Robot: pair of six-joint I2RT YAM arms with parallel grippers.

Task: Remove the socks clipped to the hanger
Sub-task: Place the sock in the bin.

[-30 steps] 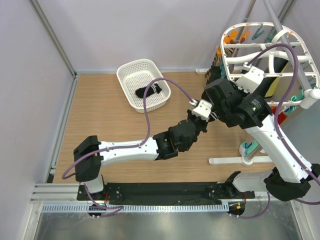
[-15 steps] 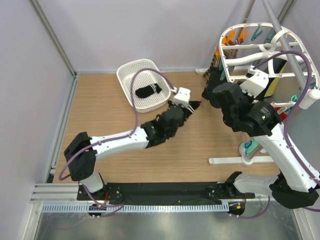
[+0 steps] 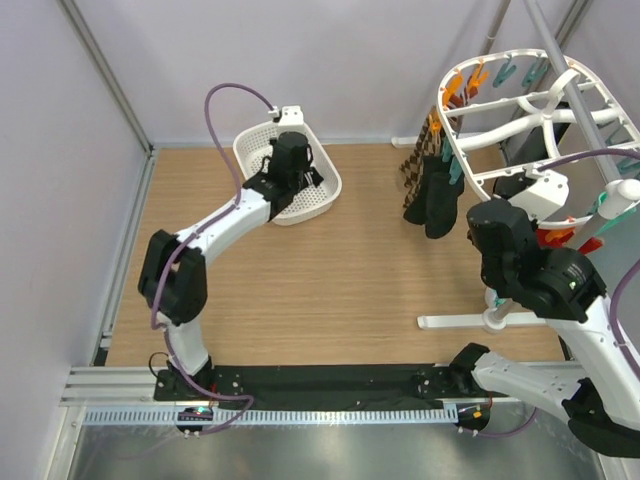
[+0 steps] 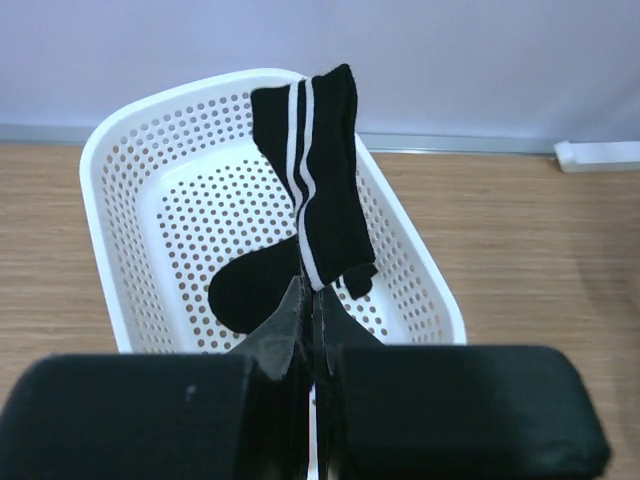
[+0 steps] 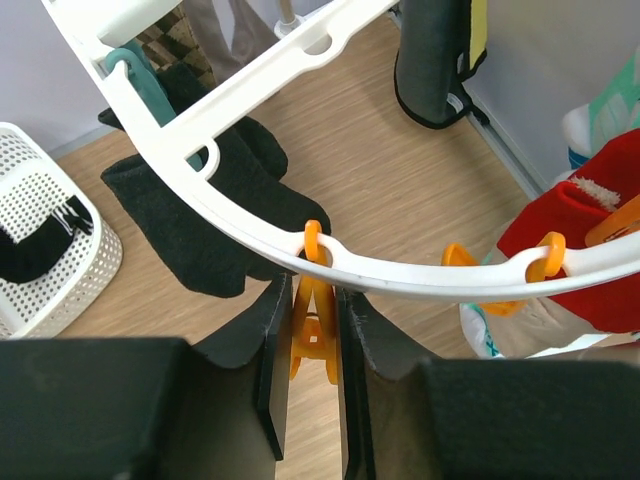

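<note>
Nearest us on the right, the right gripper [image 5: 314, 305] has its 2 fingers closed in on an orange peg [image 5: 312, 345], 1 pad against each flank. The peg dangles from the white rim of the hanger [image 5: 400, 280], which sweeps across the wrist view just above the fingertips and cuts off part of what lies behind. Further right along that rim, a second orange peg [image 5: 547, 255] sits against a red sock [image 5: 590, 215]. Beyond the rim we see the black socks [image 5: 195, 225] hanging under a teal peg [image 5: 150, 95]. Past them, a diamond-checked sock [image 5: 185, 40] is mostly hidden by a cross rib.

On the left, the left gripper [image 4: 310, 345] is clenched tight on a striped black sock [image 4: 325, 190], which reaches out from the fingertips over the white perforated basket [image 4: 110, 190]. A dark foot shape lies lower-left inside the basket; it belongs to another sock.

From above, the left arm stretches across the wooden table [image 3: 330, 280] to the basket by the back wall, well apart from the hanger at the right. The arm's own wrist covers much of the basket's inside.
</note>
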